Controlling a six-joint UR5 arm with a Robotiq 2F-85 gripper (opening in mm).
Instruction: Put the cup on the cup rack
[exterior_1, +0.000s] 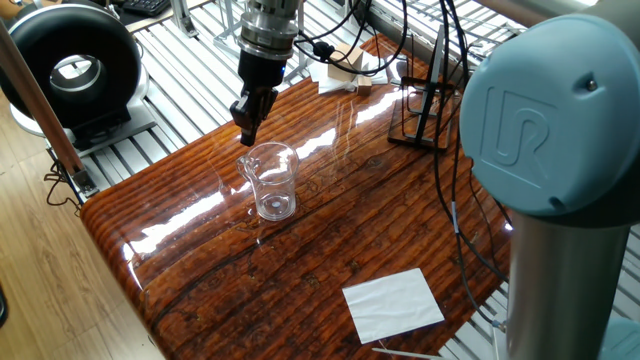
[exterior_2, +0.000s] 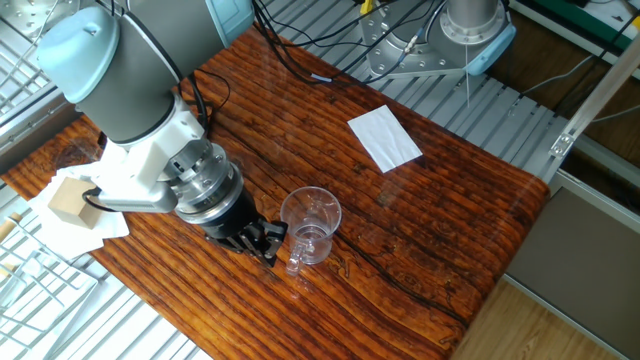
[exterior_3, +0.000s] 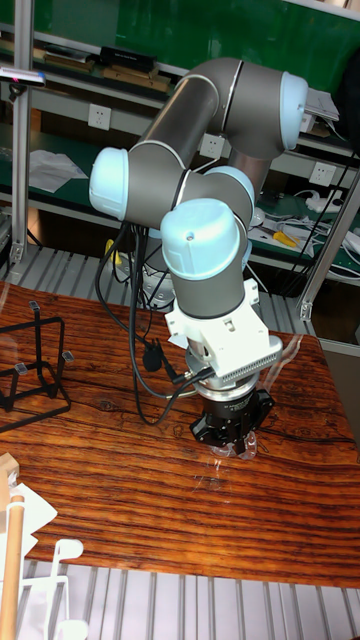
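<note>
The cup (exterior_1: 273, 181), a small clear cup with a handle, stands upright on the wooden table; the other fixed view also shows the cup (exterior_2: 310, 226). My gripper (exterior_1: 247, 131) hangs just behind and above its rim on the handle side, not touching it. Seen from the other side, the gripper (exterior_2: 270, 245) points at the cup's wall with its two fingers closed and nothing between them. The black wire cup rack (exterior_1: 420, 112) stands at the table's far right corner, and the cup rack (exterior_3: 30, 362) shows at the left in the tall view, where the gripper (exterior_3: 232, 447) hides most of the cup.
A white sheet of paper (exterior_1: 393, 303) lies near the front edge. A wooden block (exterior_2: 68, 198) rests on papers at the far side. Cables trail across the table (exterior_1: 340, 230). A black fan (exterior_1: 70, 65) sits off the table's left.
</note>
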